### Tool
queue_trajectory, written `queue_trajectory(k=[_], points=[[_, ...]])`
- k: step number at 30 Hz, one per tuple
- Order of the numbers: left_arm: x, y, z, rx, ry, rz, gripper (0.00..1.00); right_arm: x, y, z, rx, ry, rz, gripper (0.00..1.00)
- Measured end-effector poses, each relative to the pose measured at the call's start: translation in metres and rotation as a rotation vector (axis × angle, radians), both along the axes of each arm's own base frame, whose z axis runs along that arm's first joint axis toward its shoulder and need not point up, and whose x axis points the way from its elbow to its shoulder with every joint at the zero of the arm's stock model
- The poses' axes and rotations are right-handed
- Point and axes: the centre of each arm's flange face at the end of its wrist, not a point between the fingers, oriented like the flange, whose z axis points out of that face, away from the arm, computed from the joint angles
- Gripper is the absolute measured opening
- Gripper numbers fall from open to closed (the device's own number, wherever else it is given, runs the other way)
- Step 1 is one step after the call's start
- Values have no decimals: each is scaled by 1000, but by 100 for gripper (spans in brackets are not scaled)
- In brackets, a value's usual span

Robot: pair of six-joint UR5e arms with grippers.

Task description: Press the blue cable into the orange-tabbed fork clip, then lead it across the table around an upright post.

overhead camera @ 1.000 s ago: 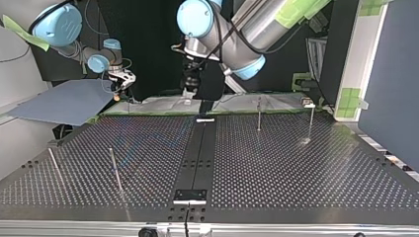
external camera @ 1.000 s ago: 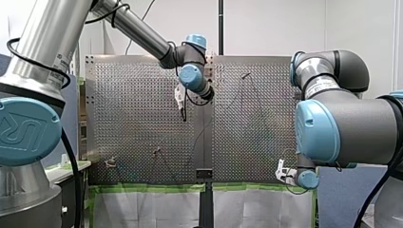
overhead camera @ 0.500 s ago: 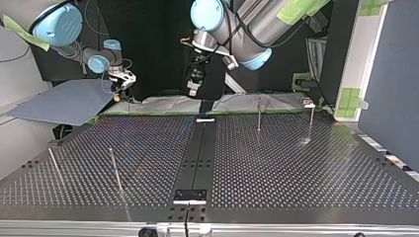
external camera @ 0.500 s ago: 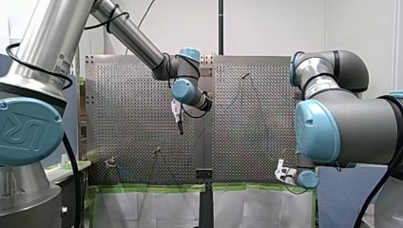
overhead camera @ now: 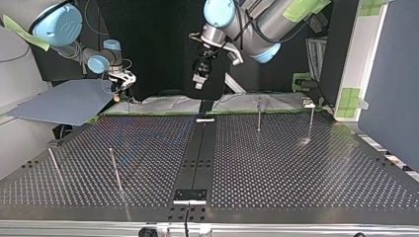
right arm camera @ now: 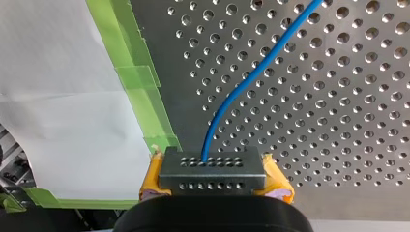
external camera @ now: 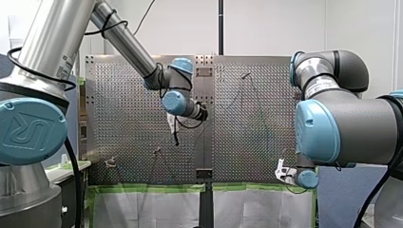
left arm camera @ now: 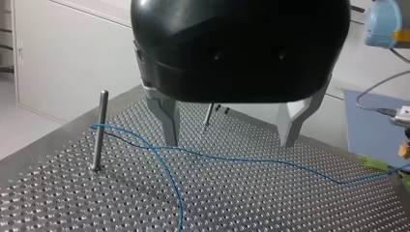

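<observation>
L gripper (left arm camera: 229, 142) wide apart, empty; R gripper (right arm camera: 212, 170) clamped on blue cable (left arm camera: 251, 161). Risk: crossed slack by 1 post (left arm camera: 100, 130) could snag if pulled.

Blue cable (left arm camera: 232, 159) on perforated table (overhead camera: 296, 173)

Silver arms (external camera: 57, 42), blue caps (external camera: 317, 130), black left claw (left arm camera: 229, 142)

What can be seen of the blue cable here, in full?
The blue cable is thin and flexible. In the left wrist view it appears looped around an upright post, above the perforated table; its two strands cross, one passing beneath my open left gripper, untouched. In the right wrist view its end sits clamped in my right gripper, between yellow pads, curving off over the table.
</observation>
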Motion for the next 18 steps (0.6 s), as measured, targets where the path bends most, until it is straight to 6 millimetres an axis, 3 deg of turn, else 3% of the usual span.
queue_trajectory(k=[18], points=[[-21,36,-44,28,-11,44,100,4,2,0,7,-5,23,0]])
